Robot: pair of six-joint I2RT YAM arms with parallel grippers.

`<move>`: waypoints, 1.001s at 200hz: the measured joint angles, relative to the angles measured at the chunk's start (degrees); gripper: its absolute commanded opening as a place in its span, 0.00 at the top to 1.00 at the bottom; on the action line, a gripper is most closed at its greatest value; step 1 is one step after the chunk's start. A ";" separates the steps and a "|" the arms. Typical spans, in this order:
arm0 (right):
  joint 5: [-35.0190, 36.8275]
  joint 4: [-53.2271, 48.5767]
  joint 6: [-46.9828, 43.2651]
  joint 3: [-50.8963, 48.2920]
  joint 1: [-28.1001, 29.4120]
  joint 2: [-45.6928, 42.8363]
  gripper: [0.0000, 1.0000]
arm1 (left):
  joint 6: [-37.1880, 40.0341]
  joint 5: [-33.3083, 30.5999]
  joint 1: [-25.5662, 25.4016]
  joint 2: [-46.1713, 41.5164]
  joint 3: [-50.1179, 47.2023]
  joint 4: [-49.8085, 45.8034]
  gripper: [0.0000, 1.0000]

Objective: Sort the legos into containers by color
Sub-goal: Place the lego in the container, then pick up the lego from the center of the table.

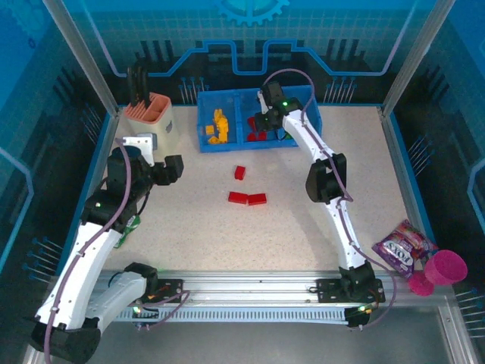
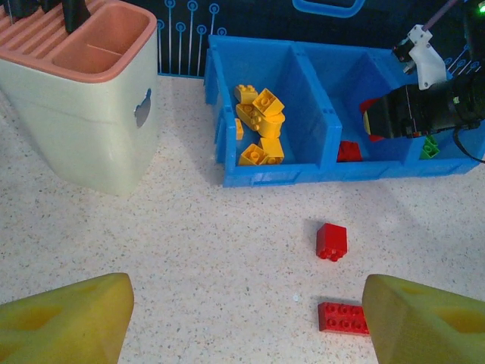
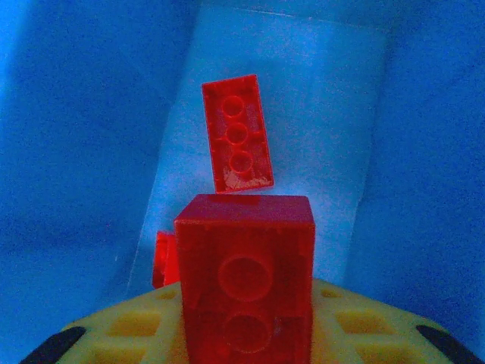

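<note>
The blue three-compartment tray [image 1: 311, 115] stands at the back. Yellow legos [image 1: 218, 127] fill its left compartment, red ones [image 1: 258, 136] lie in the middle, and a green one [image 2: 430, 147] shows in the right. My right gripper [image 1: 263, 121] hangs over the middle compartment, shut on a red brick [image 3: 244, 280]; another red brick [image 3: 236, 144] lies on the floor below. Three red legos rest on the table: a small block [image 1: 240, 173] and two flat ones [image 1: 237, 197] [image 1: 258, 199]. My left gripper [image 2: 242, 326] is open above the table, left of them.
A cream-and-salmon utensil holder [image 1: 151, 117] stands left of the tray. A green-and-white packet [image 1: 129, 229] lies under the left arm. A purple snack packet [image 1: 402, 246] and a pink cup [image 1: 447, 267] sit at the right front corner.
</note>
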 measured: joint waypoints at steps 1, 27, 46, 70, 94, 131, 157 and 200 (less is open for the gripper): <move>0.00 0.04 0.04 0.00 0.00 0.00 0.61 | 0.00 0.09 0.02 0.00 0.00 0.00 0.19; -0.22 0.79 0.35 0.00 0.20 0.11 0.57 | -0.02 0.66 0.15 0.00 0.00 -0.02 0.19; -0.22 1.18 0.31 0.00 0.50 0.52 0.54 | -0.02 0.70 0.22 0.00 0.00 -0.04 0.19; -0.22 1.22 0.09 0.00 0.96 0.90 0.54 | -0.02 0.70 0.22 -0.02 0.00 -0.39 0.19; -0.02 2.21 -0.22 -1.05 1.64 0.48 0.55 | -0.02 0.70 0.26 -0.11 0.00 -0.76 0.18; 0.04 3.34 0.50 -11.32 3.80 -4.85 0.51 | -0.22 0.70 0.28 -0.42 -0.04 -0.87 0.18; 0.22 5.64 4.00 -23.39 6.78 -13.00 0.43 | -0.26 0.72 0.28 -0.66 -0.13 -0.85 0.16; 1.55 8.11 12.26 -31.52 12.28 -20.26 0.30 | 0.02 0.72 0.39 -0.66 -0.13 -0.96 0.13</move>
